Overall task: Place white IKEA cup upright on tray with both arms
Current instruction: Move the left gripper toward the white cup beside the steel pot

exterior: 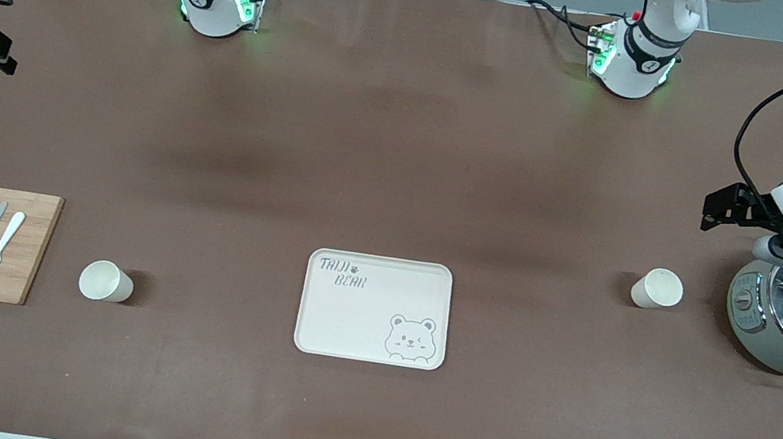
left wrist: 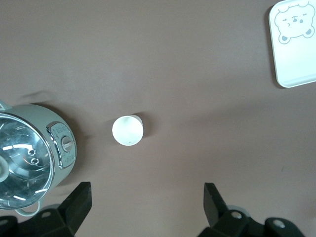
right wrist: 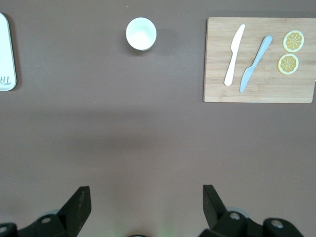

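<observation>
Nearest you: tray (exterior: 375, 309), bare. Each cup (exterior: 657, 288) (exterior: 105, 281) stands upright on the table toward either end. Left gripper (left wrist: 145, 205) and right gripper (right wrist: 143, 205) both spread wide, holding nothing.

Front cam sits high across the worktop (exterior: 405, 135) facing both arm bases and taking in the whole surface, while each wrist cam looks straight down from well above, left and right each sharing a different cup plus an edge of the tray (exterior: 375, 309) with it.
</observation>
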Controlling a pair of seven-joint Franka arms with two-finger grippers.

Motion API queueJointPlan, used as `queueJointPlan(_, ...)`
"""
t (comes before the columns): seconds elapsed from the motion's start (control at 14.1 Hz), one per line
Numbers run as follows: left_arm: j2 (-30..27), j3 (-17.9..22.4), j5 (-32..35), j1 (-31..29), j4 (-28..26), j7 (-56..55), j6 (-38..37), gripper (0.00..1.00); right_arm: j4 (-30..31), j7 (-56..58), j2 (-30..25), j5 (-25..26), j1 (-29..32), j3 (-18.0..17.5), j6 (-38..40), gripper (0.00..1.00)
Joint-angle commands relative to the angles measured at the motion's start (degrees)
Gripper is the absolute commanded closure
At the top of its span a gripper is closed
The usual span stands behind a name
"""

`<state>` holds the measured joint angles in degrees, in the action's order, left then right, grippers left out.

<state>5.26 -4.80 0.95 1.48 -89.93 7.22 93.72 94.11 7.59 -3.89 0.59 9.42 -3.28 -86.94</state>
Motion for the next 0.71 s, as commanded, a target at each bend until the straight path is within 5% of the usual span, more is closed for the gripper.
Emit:
queueJointPlan(0.0,-0.42,-0.12,2.38,0.45,-0.33,0.43,-0.3,0.0,-0.68,0.06,0.11,-0.51,0.6,-0.41,0.45,0.0)
queueJointPlan(0.36,-0.07,-0.91,3.09,0.8,-2.77,-0.54,0.93,0.0,-1.83,-0.38,0.2,-0.33,1.04,-0.41,-0.42,0.0)
queueJointPlan(0.64,-4.11,-0.91,2.92,-1.12,-23.39,-0.45,21.53,0.0,-2.36,-0.29,0.29,-0.42,1.04,-0.41,-0.34,0.0)
